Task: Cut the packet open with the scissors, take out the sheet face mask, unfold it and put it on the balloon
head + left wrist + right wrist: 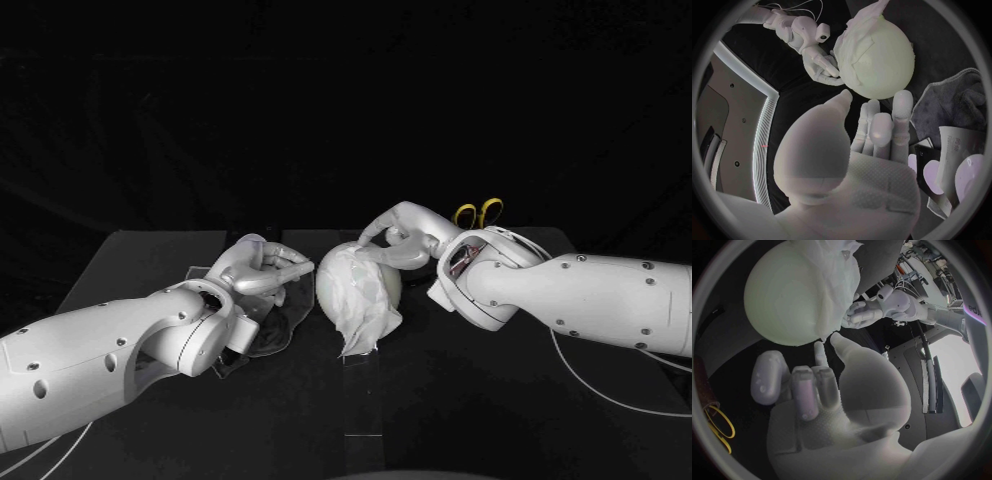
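A pale balloon (378, 285) lies on the black table (476, 400) between my hands. The white sheet mask (346, 300) is draped over it, with a crumpled tail hanging toward the front. The right hand (397, 240) reaches over the balloon's far side, and its fingertips (826, 67) touch the mask (856, 42) on the balloon (886, 60). The left hand (267, 270) hovers just left of the balloon, fingers (879, 127) stretched out and holding nothing. The cut packet (957, 155) lies beside the left hand. Yellow-handled scissors (479, 212) rest behind the right arm.
A grey cloth sits under the left wrist, by the packet. A white cable (606, 390) runs across the table at the right. The scissors' handles (717, 422) lie close behind the right hand (811, 390).
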